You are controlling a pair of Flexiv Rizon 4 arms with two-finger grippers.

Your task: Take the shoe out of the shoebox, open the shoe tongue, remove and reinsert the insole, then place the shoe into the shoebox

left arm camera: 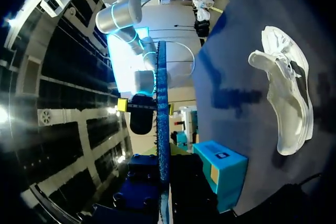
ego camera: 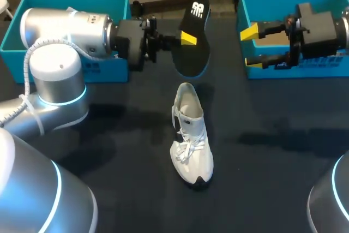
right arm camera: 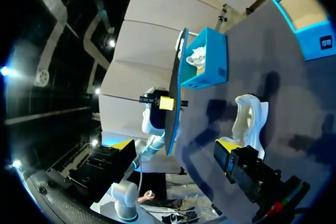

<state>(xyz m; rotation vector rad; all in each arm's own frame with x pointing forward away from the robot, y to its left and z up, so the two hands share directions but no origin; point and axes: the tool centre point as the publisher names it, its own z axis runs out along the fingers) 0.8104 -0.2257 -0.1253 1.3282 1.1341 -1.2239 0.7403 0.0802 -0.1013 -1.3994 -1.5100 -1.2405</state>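
Note:
A white lace-up shoe [ego camera: 191, 135] stands on the dark table, toe toward the front edge; it also shows in the left wrist view [left arm camera: 286, 93] and in the right wrist view [right arm camera: 250, 116]. My left gripper [ego camera: 187, 39] is shut on a black insole [ego camera: 194, 42] with a blue edge, held in the air behind the shoe. That insole appears edge-on in the left wrist view [left arm camera: 161, 119] and in the right wrist view [right arm camera: 176, 98]. My right gripper [ego camera: 252, 47] is open and empty over the right blue shoebox [ego camera: 283, 72], facing the insole; its yellow tips [right arm camera: 226, 145] stand wide apart.
A second blue box [ego camera: 65, 4] with a white shoe inside [right arm camera: 197, 56] stands at the back left, partly behind my left arm. The right shoebox [right arm camera: 307, 19] shows a brown bottom. The dark table [ego camera: 272, 151] stretches around the shoe.

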